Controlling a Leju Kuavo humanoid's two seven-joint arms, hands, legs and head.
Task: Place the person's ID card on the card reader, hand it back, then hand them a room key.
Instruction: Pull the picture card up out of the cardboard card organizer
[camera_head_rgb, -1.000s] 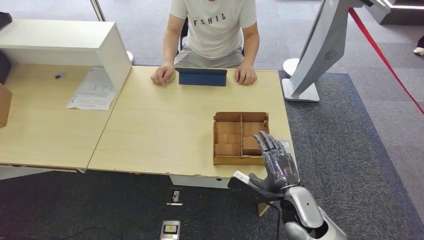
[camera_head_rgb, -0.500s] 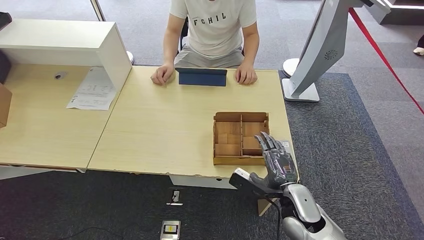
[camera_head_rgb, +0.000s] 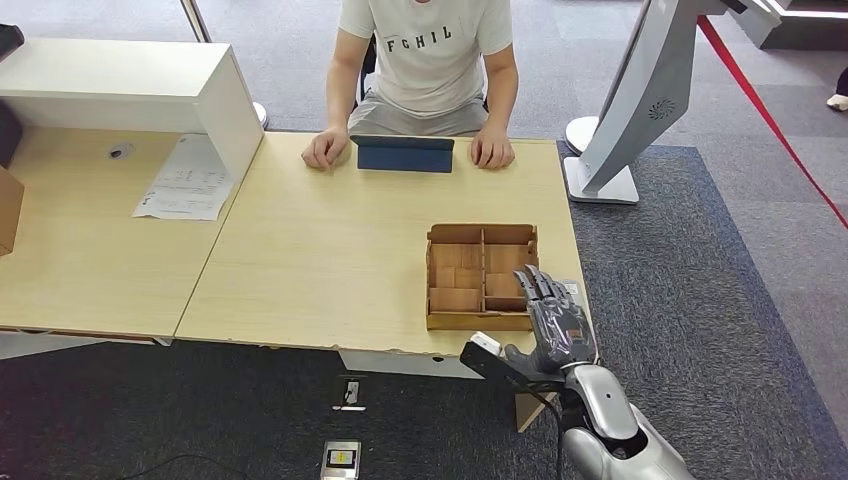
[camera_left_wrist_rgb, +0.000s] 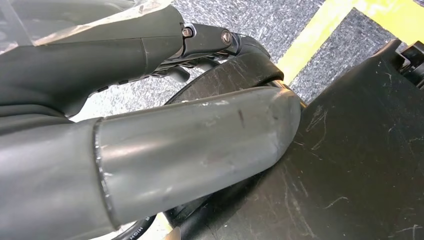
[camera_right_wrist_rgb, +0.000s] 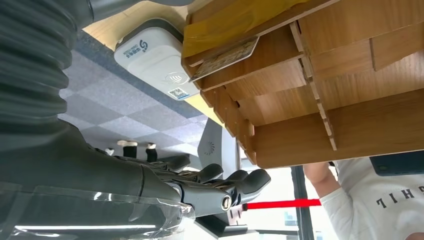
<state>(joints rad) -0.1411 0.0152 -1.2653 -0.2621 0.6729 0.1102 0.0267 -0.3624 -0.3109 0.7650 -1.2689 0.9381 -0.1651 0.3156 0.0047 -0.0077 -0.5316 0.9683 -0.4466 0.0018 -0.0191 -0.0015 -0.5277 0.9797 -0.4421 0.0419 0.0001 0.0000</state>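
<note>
The robot's right hand (camera_head_rgb: 555, 325) hovers at the near edge of the tabletop (camera_head_rgb: 330, 260), fingers straight and apart, holding nothing, beside the wooden tray (camera_head_rgb: 480, 277), probably poised to pick something from it. One tray compartment holds a card (camera_right_wrist_rgb: 225, 57), likely a room key; the rest look empty. A white card reader (camera_right_wrist_rgb: 152, 57) lies just beside the tray. The person (camera_head_rgb: 425, 60) waits opposite, hands by a blue tablet (camera_head_rgb: 403, 154). The left hand (camera_left_wrist_rgb: 150, 150) hangs low, its pose unclear.

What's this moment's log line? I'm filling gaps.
right hand: open, beside compartmented wooden tray | white card reader: no card seen
</note>
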